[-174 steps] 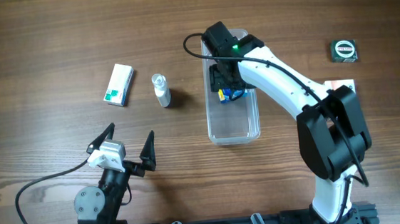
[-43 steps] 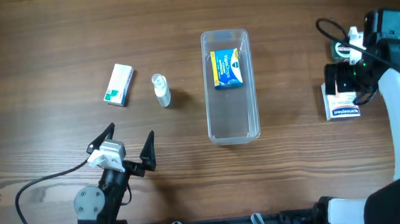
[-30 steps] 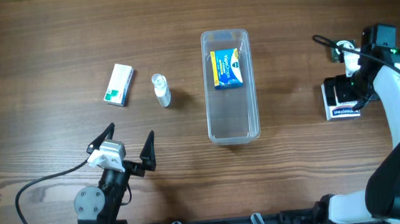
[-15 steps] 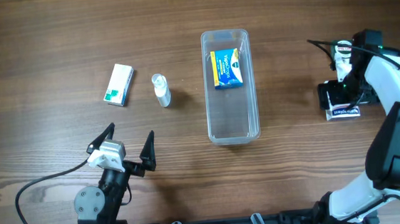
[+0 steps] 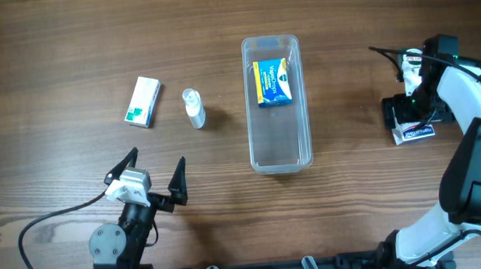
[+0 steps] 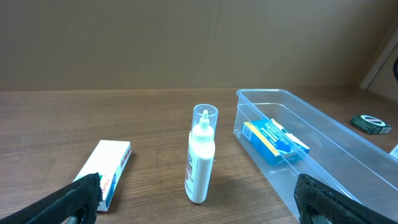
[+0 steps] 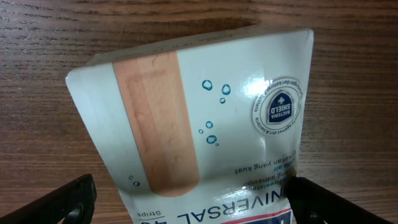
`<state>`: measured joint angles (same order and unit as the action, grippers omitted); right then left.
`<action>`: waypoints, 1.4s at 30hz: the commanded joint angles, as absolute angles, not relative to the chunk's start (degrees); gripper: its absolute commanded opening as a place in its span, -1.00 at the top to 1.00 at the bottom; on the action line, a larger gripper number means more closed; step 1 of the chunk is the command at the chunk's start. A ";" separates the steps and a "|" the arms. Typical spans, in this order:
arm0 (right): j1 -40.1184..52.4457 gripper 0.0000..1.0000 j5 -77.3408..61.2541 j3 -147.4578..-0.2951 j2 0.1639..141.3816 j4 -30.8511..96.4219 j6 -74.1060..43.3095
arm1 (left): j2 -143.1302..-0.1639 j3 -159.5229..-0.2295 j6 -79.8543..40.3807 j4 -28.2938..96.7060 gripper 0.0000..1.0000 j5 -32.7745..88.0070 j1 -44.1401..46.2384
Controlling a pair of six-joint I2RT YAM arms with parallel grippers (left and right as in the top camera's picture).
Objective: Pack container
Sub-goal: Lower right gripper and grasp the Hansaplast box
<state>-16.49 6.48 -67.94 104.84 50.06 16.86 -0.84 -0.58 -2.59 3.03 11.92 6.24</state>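
Observation:
The container (image 5: 280,144), a long clear plastic bin, stands at the table's middle and holds a blue and yellow box (image 5: 273,82) at its far end. It also shows in the left wrist view (image 6: 348,165). My right gripper (image 5: 408,118) is open, low over a white bandage box (image 5: 416,133) at the right. In the right wrist view the bandage box (image 7: 199,112) lies tilted between the fingers (image 7: 189,196); the right finger touches its edge and the left finger stands off. My left gripper (image 5: 155,177) is open and empty near the front left.
A white and green box (image 5: 142,102) and a small upright white bottle (image 5: 194,109) stand left of the container. A dark green box (image 6: 371,123) lies beyond the container at the far right; my right arm covers it in the overhead view.
My right arm left the blue and yellow box in the container, swung to the right and came down over the bandage box, which has turned slightly. The left arm has not moved.

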 commanded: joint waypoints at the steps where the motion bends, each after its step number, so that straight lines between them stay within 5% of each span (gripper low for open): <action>1: -16.64 -0.99 3.70 -67.88 106.43 50.57 17.74 | -0.49 -0.32 -1.74 3.25 -1.00 12.60 5.87; 28: -16.58 -1.00 1.10 -67.85 106.41 46.15 13.26 | -0.49 -0.32 -1.74 3.25 -0.99 12.60 5.87; 38: -16.58 -1.00 -0.34 -67.85 106.41 46.76 -13.30 | -0.49 -0.32 -1.74 3.25 -1.00 12.62 5.87; 42: -16.58 -1.00 -0.30 -67.85 106.41 46.70 -15.14 | -0.49 -0.32 -1.74 3.25 -0.99 12.62 5.87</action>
<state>-16.49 2.57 -67.96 104.86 46.35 -9.13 -0.84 -0.58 -2.59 3.03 11.92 6.24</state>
